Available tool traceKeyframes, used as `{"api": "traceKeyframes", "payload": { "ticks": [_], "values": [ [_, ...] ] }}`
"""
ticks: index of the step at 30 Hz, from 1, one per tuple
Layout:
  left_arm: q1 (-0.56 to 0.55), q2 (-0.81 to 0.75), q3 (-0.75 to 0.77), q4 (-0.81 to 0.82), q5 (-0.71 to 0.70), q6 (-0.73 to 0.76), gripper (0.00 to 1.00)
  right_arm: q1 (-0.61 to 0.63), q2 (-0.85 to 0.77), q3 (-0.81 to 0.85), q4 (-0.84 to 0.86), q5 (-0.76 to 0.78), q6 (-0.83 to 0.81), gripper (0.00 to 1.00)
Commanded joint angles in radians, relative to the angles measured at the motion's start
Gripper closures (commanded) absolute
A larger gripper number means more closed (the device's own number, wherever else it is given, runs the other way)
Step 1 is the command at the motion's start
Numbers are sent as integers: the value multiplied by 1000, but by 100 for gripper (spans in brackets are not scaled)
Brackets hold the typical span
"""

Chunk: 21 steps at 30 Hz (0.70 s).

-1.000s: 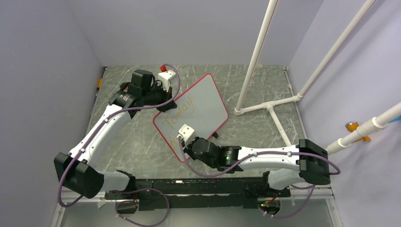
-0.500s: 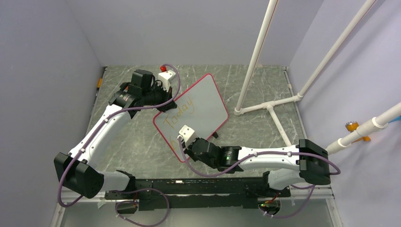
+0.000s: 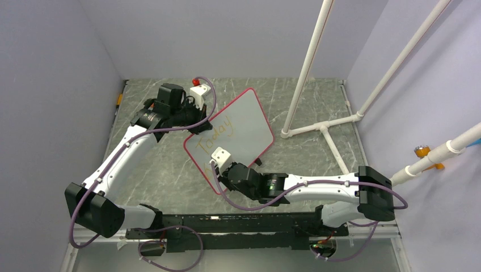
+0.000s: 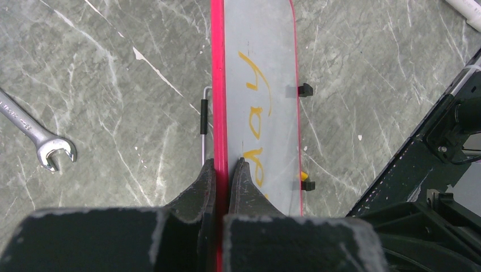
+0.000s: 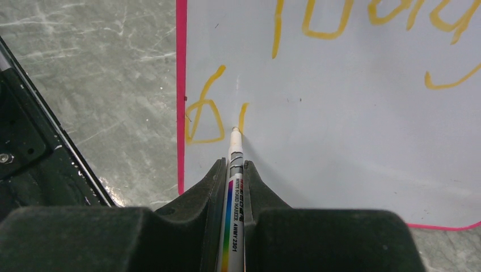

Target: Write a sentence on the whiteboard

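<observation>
whiteboard [image 3: 244, 122] sits mid-table, turned askew, red frame. sentence [image 3: 216, 131]: "today" on the top line, a "b" and one short stroke below. marker [image 5: 235, 192] tip touches the board at that stroke's foot. right gripper [image 5: 233, 165] pinched tight on the marker barrel. left gripper [image 4: 224, 164] clamped on the board's framed edge. wrench [image 4: 39, 139] on the table [image 3: 164, 164], apart from the board.

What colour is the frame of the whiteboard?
Red-pink; the frame shows best in the left wrist view.
</observation>
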Motion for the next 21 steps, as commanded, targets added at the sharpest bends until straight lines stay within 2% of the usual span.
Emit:
{"api": "traceKeyframes", "payload": {
  "ticks": [1, 21],
  "values": [
    [0, 23, -18, -54, -181, 108, 100, -4, 17, 56, 18, 37, -29, 100],
    [0, 27, -18, -54, -183, 108, 100, -38, 39, 112, -3, 82, -50, 100]
  ]
}}
